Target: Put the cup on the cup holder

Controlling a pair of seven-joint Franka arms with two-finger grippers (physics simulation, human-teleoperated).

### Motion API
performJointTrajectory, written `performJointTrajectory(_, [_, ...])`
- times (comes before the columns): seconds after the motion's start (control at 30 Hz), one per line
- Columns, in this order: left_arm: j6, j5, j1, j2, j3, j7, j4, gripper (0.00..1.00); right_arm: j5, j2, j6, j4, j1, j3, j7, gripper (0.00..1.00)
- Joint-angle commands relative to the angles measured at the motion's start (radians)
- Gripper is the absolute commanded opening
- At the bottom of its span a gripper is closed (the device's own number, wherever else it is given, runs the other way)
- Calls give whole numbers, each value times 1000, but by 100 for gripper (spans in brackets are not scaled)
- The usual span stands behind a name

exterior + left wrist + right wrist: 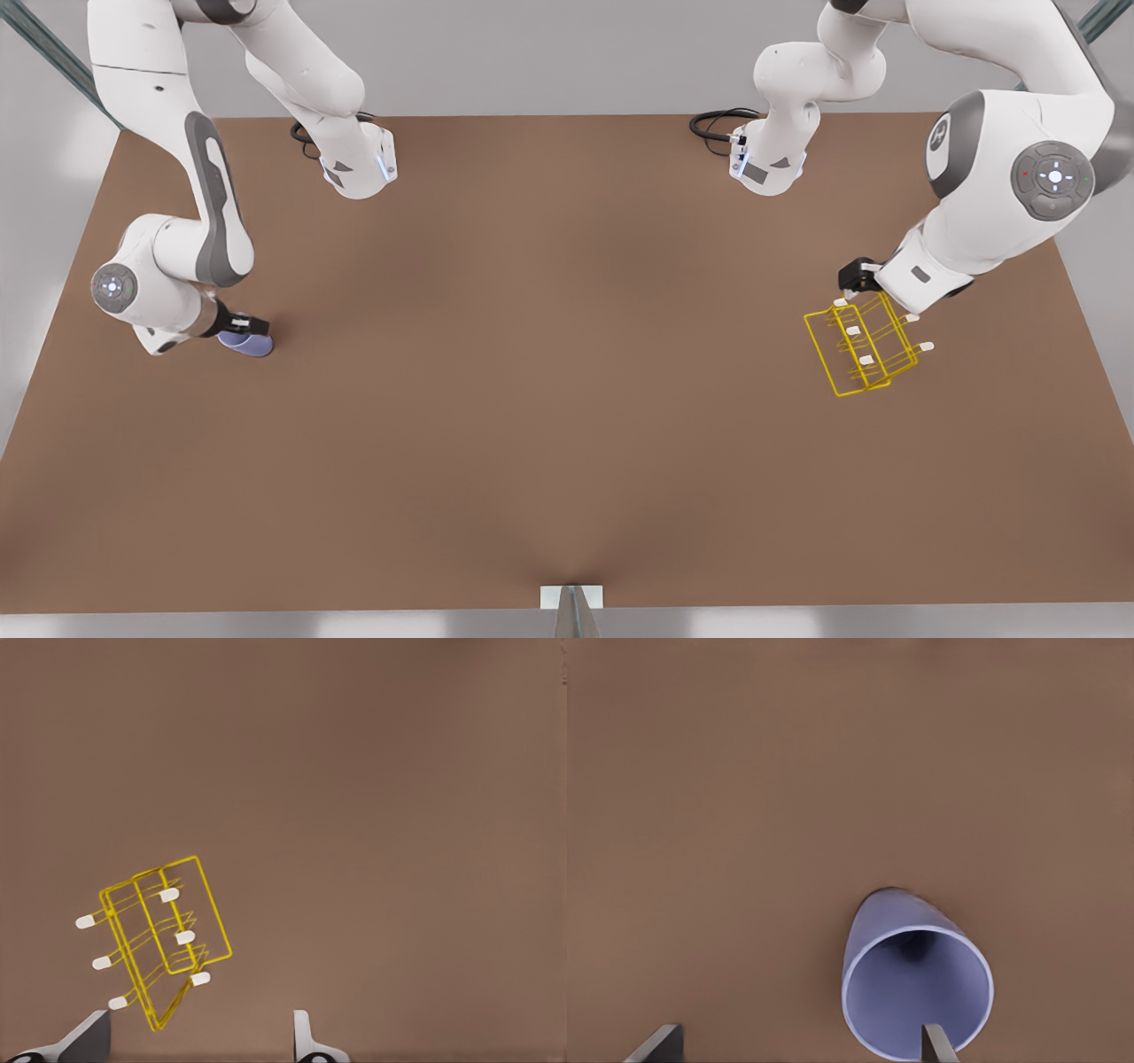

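Right gripper [252,326] low at the front view's left, fingers spread, directly over the small pale lavender-blue tapered cup [245,342] standing upright on the brown table [549,372]. In the right wrist view, cup [915,989] with open mouth facing the camera, 1 fingertip [937,1043] crossing its rim.

Left gripper [852,282] at the front view's right, fingers parted and holding nothing, just beside the yellow thin-wire cup holder [861,346] with white-capped prongs; holder [159,935] well apart from the cup.
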Motion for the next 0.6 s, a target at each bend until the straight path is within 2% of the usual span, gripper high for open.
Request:
performJointTrajectory(0.0, [-12,1,2,-1,0,7,0,100,3,2,198,-7,10,1,-221,100])
performJointTrajectory(0.3, [-12,1,2,-1,0,7,0,100,2,-12,299,-144,-9,1,-333,100])
performJointTrajectory(0.57, [-15,1,2,2,0,7,0,100,0,-35,303,-208,-35,1,-376,100])
